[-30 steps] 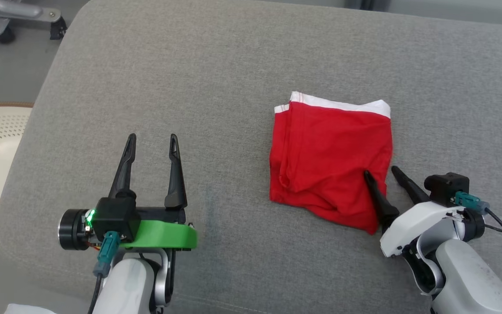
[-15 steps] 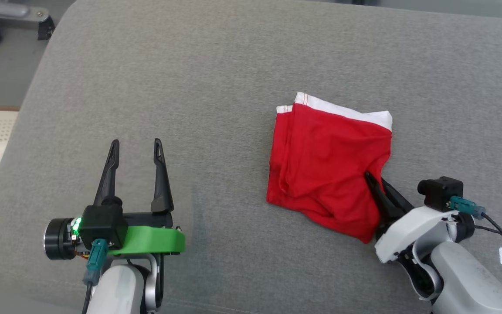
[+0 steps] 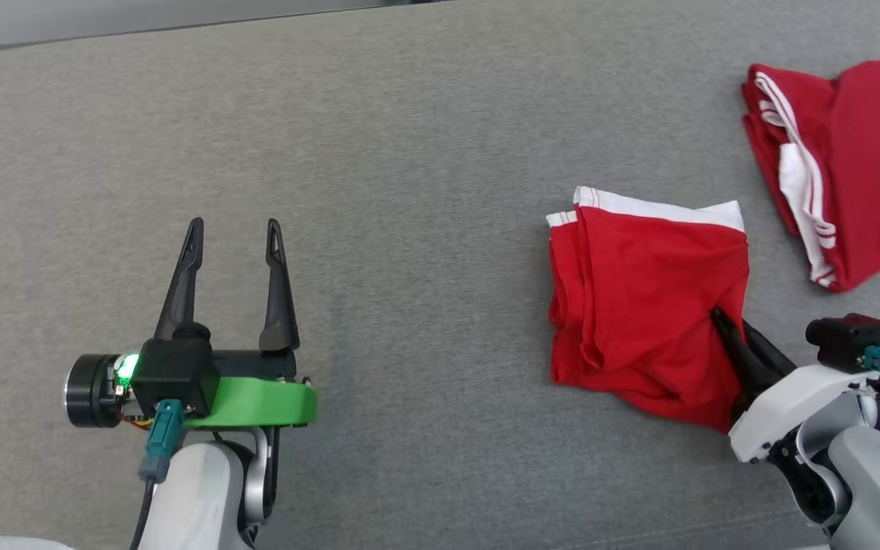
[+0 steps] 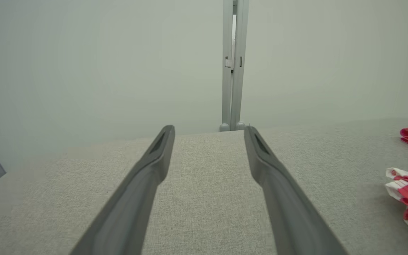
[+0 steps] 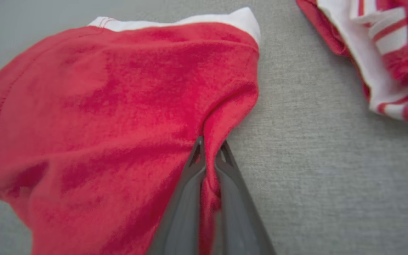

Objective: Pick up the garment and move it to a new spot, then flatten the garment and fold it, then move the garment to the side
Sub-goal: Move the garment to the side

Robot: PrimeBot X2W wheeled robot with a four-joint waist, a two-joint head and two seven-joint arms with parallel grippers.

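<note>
The red garment (image 3: 638,298), folded with its white waistband away from the robot, lies flat on the grey cushion (image 3: 425,191), toward the cushion's right side. It looks light, soft and limp, so it will likely sag and could unfold if lifted by one point. A pinch through all layers near a folded edge should hold best. The right gripper (image 3: 724,319) is clamped on a ridge of cloth at the garment's near right edge, fabric bunched between the fingers. The left gripper (image 3: 234,223) hovers over the cushion's left part, fingers spread and empty. A second red-and-white garment (image 3: 852,153) sits at the cushion's far right corner.
</note>
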